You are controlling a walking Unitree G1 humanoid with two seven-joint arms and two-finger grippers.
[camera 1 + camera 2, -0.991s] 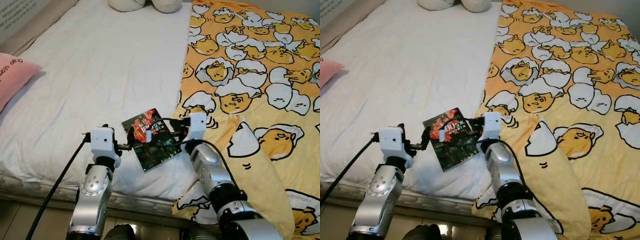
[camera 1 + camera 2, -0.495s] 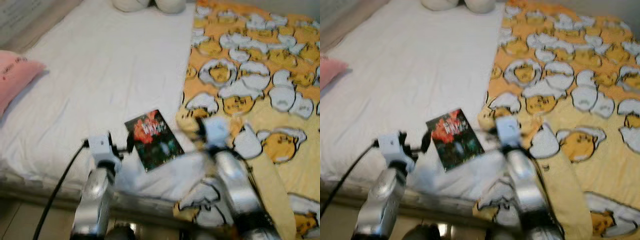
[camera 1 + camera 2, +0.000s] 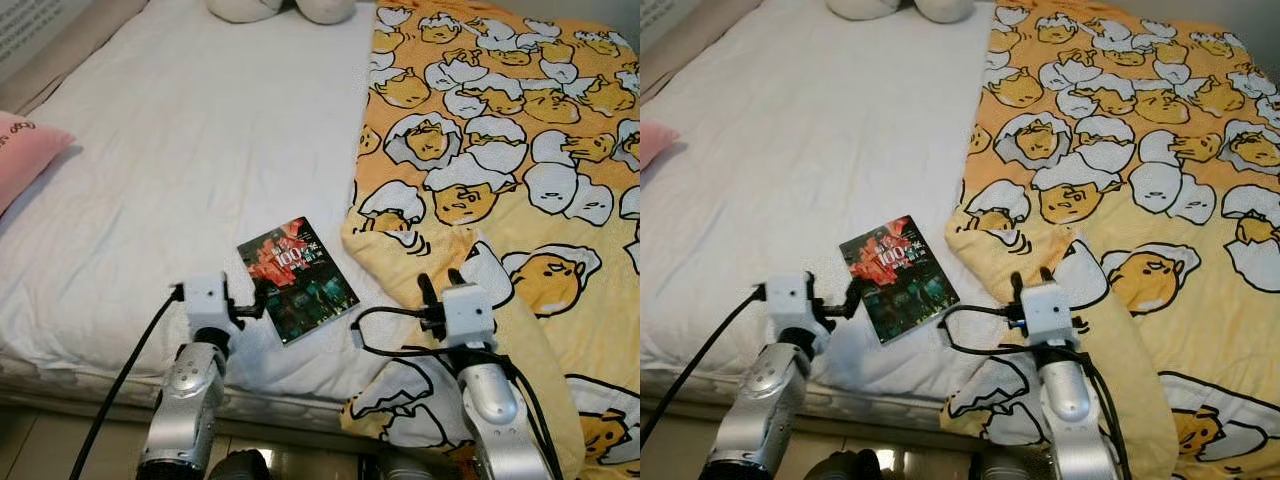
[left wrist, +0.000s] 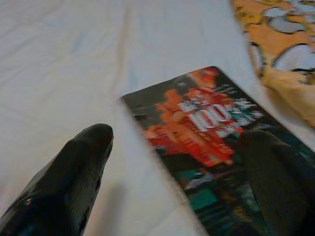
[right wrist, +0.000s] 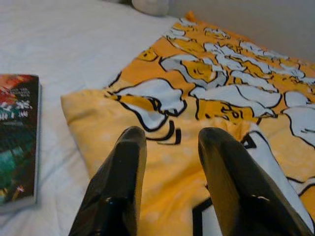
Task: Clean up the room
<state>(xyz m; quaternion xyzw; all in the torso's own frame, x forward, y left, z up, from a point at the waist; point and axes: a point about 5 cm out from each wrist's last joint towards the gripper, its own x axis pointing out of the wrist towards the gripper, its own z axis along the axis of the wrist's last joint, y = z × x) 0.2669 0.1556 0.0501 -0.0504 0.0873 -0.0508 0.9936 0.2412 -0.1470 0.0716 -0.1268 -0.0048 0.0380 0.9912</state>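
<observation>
Since the earlier frame, the right claw (image 3: 441, 284) has been withdrawn from the book (image 3: 297, 279) and is now positioned over the yellow blanket (image 3: 520, 150), well apart from the book. In the earlier frame it was placed at the book's right edge.

The book is laid flat on the white sheet (image 3: 180, 150) of the bed, near the bed's front edge and just beside the folded edge of the blanket. Its cover is dark, with red artwork and the white figure "100" printed on it. The book is turned at an angle to the bed edge.

The left claw (image 4: 177, 167) is held at the book's lower left corner. Its fingers (image 4: 74, 177) are spread wide: one is seen over the bare sheet beside the book, the other over the book's cover. Nothing is gripped by it; contact with the cover cannot be determined.

The right claw is held with a moderate gap between its fingers (image 5: 118, 187), and nothing is gripped. Both fingers are pointed over the blanket's fold.

A pink pillow (image 3: 25, 155) is located at the left edge of the bed. Two pale cushions (image 3: 280, 8) are located at the head of the bed.
</observation>
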